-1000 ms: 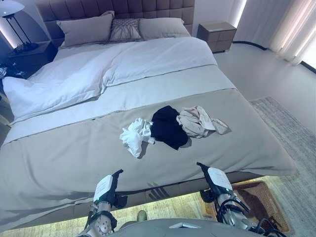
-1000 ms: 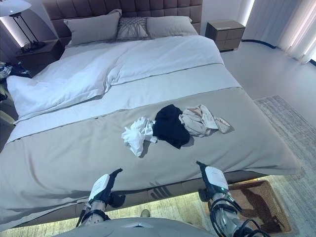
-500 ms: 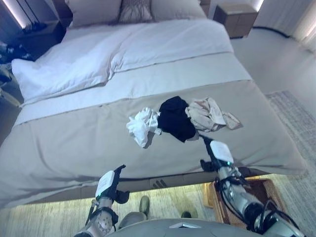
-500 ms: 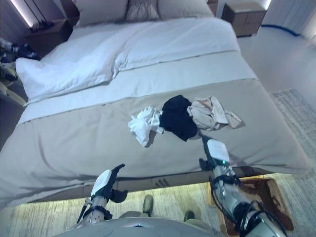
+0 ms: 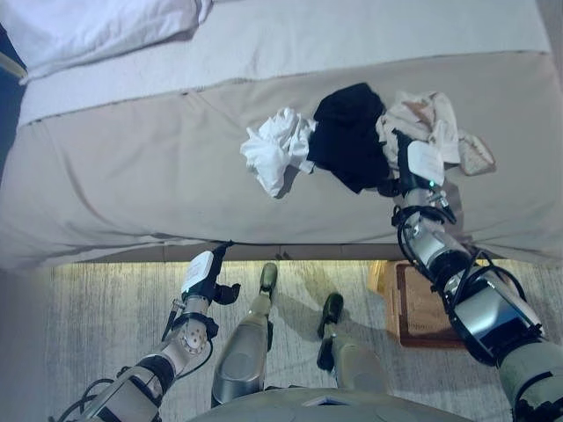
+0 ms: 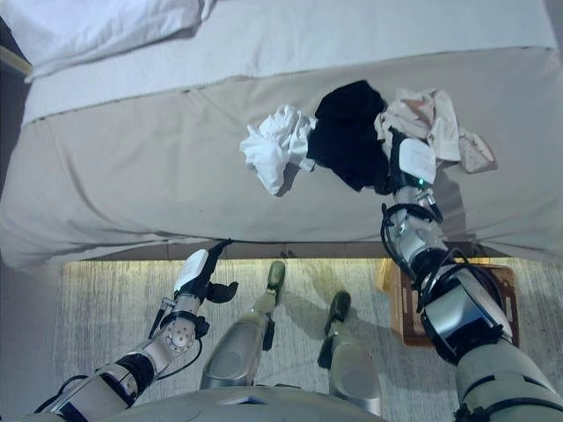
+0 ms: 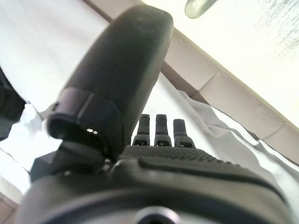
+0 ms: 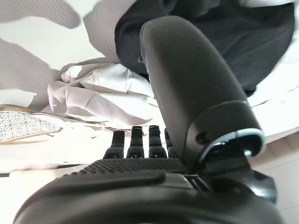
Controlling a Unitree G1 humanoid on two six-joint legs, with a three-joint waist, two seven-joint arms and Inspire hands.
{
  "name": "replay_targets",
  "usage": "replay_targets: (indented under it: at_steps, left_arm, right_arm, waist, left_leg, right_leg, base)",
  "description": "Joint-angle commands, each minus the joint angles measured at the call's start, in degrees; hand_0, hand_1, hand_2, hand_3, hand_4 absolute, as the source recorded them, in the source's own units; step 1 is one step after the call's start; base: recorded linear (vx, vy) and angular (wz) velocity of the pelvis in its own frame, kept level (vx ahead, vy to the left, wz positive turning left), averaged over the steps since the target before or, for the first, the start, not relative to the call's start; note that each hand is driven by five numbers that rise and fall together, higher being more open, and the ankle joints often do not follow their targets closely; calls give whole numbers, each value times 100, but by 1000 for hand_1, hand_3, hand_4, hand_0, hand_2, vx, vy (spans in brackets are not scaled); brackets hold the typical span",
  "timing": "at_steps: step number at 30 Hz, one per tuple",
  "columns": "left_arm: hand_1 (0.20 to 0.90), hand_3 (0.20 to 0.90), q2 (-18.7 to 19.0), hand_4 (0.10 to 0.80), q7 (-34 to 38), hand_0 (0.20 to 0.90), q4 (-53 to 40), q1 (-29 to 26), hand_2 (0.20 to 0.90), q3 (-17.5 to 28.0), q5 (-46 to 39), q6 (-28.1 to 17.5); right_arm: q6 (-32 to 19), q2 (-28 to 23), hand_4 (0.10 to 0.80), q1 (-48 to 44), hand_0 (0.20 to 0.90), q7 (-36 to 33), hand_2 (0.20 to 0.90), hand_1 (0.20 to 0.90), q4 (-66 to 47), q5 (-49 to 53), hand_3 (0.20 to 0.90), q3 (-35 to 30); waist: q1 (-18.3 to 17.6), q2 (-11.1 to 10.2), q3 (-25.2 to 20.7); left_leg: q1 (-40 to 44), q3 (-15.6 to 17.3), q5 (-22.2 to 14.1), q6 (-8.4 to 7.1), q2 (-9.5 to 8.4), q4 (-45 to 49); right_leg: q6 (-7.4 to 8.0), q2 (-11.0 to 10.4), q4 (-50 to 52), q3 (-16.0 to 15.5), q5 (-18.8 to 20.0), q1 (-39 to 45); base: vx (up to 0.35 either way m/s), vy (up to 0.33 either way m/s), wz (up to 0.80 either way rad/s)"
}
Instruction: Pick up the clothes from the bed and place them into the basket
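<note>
Clothes are heaped on the bed [image 5: 132, 167]: beige garment [image 5: 435, 119] and black garment [image 5: 347, 132] near the right robot hand [image 5: 420, 163], fingers straight; white garment [image 5: 277, 154] beyond. Left robot hand [image 5: 204, 274], relaxed, is held off the bed's edge. Basket [image 5: 422, 308] is seen below the right arm.

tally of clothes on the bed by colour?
White garment: 1
Black garment: 1
Beige garment: 1
Total: 3, all lying on the bed; none in the basket yet.
</note>
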Motion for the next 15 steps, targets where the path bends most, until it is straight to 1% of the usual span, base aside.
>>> replay_targets:
  at_steps: [1,4,7,8,11,13,14,15]
  left_arm:
    - [900,900,214,800,345,900,-404,-240,900,-19,-177,-423]
    - [900,900,294,800,431,900,-567,-316,900,-18,-257,-438]
    - [900,900,310,800,482,900,-712,-392,900,35,-242,-441]
    - [900,900,320,800,527,900,-796,-411,900,39,-231,-437]
    - [900,900,348,800,634,900,-908,-417,900,47,-245,-463]
    - [900,900,435,800,970,900,-1132,-434,900,87,-157,-457]
    - [900,900,455,800,1028,900,-1173,-439,900,98,-122,-462]
    - [900,900,550,800,1276,900,-1389,-493,900,150,54,-431]
  right_arm:
    - [63,-538,800,-818,900,-493,900,900,-150,277,900,117]
    - [231,-701,800,-1134,900,-495,900,900,-146,394,900,140]
    - [418,-799,800,-1355,900,-645,900,900,-69,409,900,136]
    - [510,-850,800,-1449,900,-792,900,900,-34,418,900,128]
    - [572,-923,800,-1520,900,-978,900,900,-16,440,900,76]
    - [632,-1006,800,-1555,900,-1153,900,900,-72,404,900,-13]
    - [634,-1016,800,-1560,900,-1156,900,900,-80,387,900,-28]
    - [650,-1072,800,-1616,900,-1193,900,900,-77,308,900,-52]
  waist:
    - [65,-180,36]
    - [78,-128,180]
    - [87,-77,257]
    - [86,-55,289]
    - [75,-20,328]
    - [59,13,370]
    - [59,17,375]
    - [60,36,390]
  left_leg:
    - [-91,418,-734,285,-164,604]
    - [-308,401,-744,292,-195,794]
    - [-489,388,-761,305,-231,951]
    - [-558,377,-775,309,-251,1023]
    - [-617,365,-790,317,-266,1082]
    - [-643,375,-787,320,-273,1104]
    - [-650,377,-787,321,-277,1112]
    - [-681,400,-784,324,-287,1134]
  right_leg:
    - [214,-474,614,571,302,-624]
    - [186,-449,816,575,255,-842]
    - [158,-436,1005,575,202,-1053]
    - [139,-423,1069,588,184,-1126]
    - [120,-406,1159,613,161,-1218]
    - [111,-401,1214,639,152,-1274]
    - [110,-403,1222,642,150,-1283]
    - [99,-404,1253,644,139,-1325]
  base:
    - [-84,0,0]
    - [-83,13,-1]
    - [-59,25,-3]
    - [-38,25,-3]
    - [-30,39,-4]
    - [-19,36,-3]
    - [-31,44,-1]
    - [-27,35,0]
